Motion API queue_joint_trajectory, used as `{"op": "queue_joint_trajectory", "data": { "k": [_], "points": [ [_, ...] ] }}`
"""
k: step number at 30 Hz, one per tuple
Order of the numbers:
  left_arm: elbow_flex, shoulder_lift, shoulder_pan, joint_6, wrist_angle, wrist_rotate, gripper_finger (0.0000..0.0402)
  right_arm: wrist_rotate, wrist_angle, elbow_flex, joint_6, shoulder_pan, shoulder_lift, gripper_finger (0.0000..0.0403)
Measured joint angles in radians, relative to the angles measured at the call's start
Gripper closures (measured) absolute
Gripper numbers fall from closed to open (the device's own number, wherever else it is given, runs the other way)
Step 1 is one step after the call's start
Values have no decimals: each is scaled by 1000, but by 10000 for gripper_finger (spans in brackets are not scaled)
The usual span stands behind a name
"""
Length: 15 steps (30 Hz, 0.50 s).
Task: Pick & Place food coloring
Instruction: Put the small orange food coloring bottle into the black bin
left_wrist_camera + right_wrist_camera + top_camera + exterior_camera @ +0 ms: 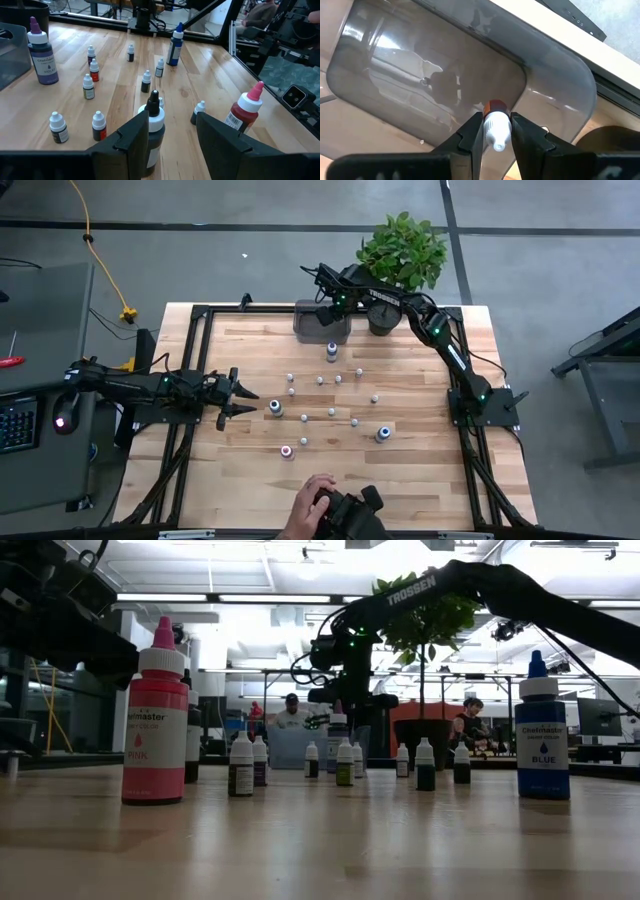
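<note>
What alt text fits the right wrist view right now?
The right gripper is shut on a small white-capped bottle with an orange-red body, held over the grey tray. The tray's glossy floor shows no bottles in the part seen here.

Right end effector (497,131) clamped shut on something, left end effector (243,402) spread.

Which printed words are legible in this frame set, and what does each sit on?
"TROSSEN": white letters on the dark right arm, low view.
"PINK": label of the pink-capped pink bottle.
"BLUE": label of the blue-capped blue bottle.
"VIOLET": faintly, on the purple-capped violet bottle, left wrist view.
Brand lines above these colour names: too blurred to read surely.
Small white-capped dropper bottles' labels: too small.
</note>
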Motion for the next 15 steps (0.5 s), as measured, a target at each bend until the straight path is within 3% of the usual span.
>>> {"op": "queue_joint_trajectory", "data": {
  "k": [15],
  "points": [
    [0, 0, 0, 0, 0, 0, 238, -15, 0, 0, -5, 0, -1, 317]
  ]
}}
